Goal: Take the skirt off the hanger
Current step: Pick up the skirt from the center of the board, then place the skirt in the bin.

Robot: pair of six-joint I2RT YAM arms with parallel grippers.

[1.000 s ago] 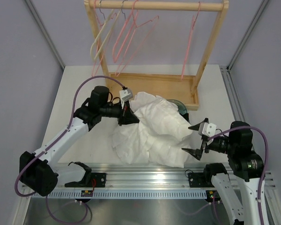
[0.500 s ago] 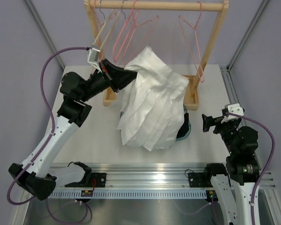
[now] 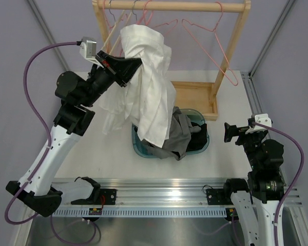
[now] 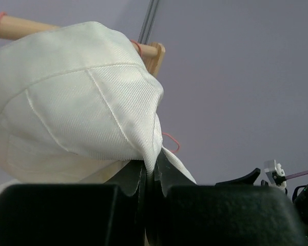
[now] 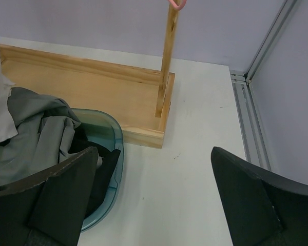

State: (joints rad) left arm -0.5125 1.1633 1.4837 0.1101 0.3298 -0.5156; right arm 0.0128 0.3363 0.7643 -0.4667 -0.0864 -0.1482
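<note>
A grey garment (image 3: pixel 177 134) lies crumpled in the teal tub (image 3: pixel 206 141) and spills over its front rim. It also shows at the left of the right wrist view (image 5: pixel 33 137), with no hanger seen in the garment. My left gripper (image 3: pixel 136 62) is raised near the rack's rail, shut on a fold of the white pleated skirt (image 3: pixel 150 87), which hangs down over the tub's left part. The left wrist view shows that cloth (image 4: pixel 72 113) pinched in the left gripper (image 4: pixel 151 166). My right gripper (image 3: pixel 230 132) stands open and empty to the right of the tub (image 5: pixel 113 154).
A wooden rack (image 3: pixel 195 95) stands at the back, its rail (image 3: pixel 179 6) carrying several pink hangers (image 3: pixel 215 43) and cream ones. Dark cloth (image 5: pixel 92 169) lies in the tub under the grey garment. A metal rail (image 3: pixel 159 197) runs along the near table edge.
My left arm has lifted the white skirt from the table up to the rack's rail, uncovering the tub and the grey garment. My right gripper drew back to the right, then stayed still.
</note>
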